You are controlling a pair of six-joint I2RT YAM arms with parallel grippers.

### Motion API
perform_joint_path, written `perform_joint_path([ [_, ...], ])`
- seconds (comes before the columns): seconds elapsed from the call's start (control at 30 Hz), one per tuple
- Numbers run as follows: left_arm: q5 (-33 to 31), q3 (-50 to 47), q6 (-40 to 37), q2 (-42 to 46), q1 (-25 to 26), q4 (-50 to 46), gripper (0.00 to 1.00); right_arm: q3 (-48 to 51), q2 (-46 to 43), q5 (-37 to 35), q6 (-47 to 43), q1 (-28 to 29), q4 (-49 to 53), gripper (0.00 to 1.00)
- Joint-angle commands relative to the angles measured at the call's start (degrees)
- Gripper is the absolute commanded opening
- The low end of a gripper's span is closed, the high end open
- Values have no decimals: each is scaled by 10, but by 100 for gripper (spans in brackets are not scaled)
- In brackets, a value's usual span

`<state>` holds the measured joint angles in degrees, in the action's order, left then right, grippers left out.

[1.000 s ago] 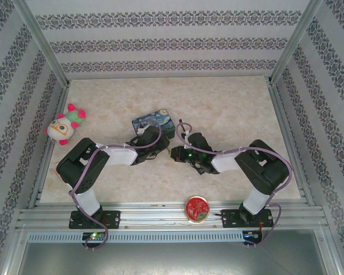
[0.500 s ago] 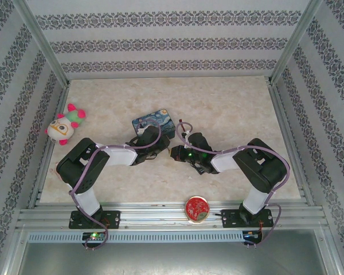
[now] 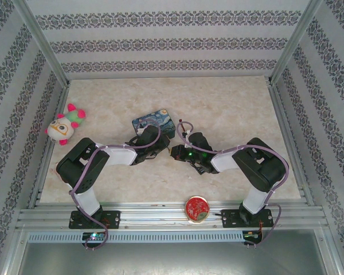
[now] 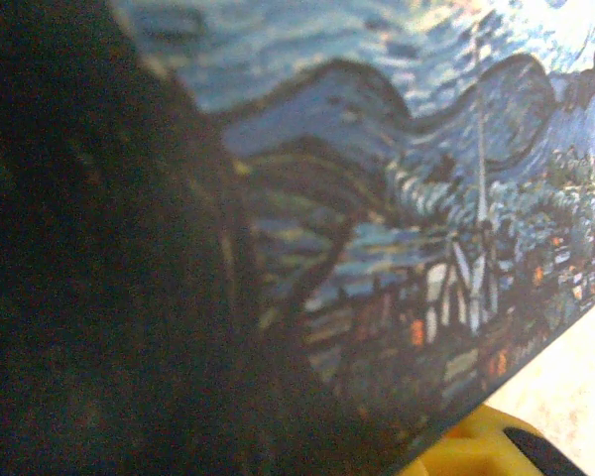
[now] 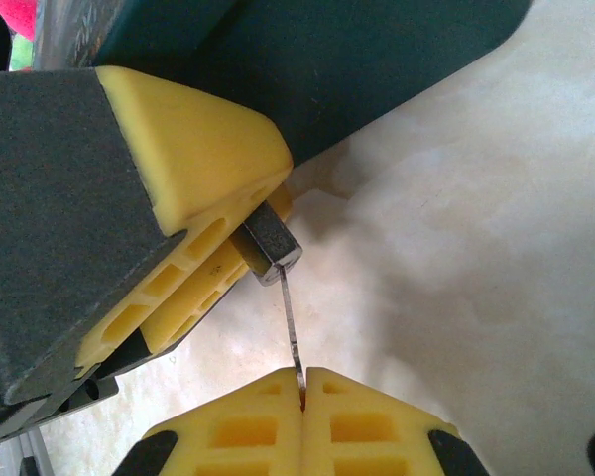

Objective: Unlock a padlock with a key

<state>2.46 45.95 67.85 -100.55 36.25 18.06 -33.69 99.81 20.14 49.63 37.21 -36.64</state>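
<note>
Right wrist view: we saw nothing shift over the last second, the right gripper (image 5: 302, 385) staying pinched on the key (image 5: 291, 327), its tip at the padlock (image 5: 276, 253), apparently clamped by the left gripper (image 5: 250, 230), insertion unfinished.

A pale cream, marble-patterned bench (image 3: 229, 109) fills the floor of a boxed enclosure. Its back wall (image 3: 172, 34) and both side walls (image 3: 8, 86) carry white wallpaper with horizontal bands of dark ornamental print. Bare aluminium posts (image 3: 40, 43) mark the far corners, ribbed aluminium rails (image 3: 160, 216) line the near edge, and a dull grey metal sheet (image 3: 172, 258) lies below. Light is even and soft.
</note>
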Motion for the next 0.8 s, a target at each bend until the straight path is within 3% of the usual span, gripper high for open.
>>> perform_joint_path([
  [0.0,12,-4,12,8,-4,29,15,-2,13,0,5,-7,-19,0],
  [0.77,64,14,30,21,-4,-20,14,-11,3,12,20,-12,-15,0],
])
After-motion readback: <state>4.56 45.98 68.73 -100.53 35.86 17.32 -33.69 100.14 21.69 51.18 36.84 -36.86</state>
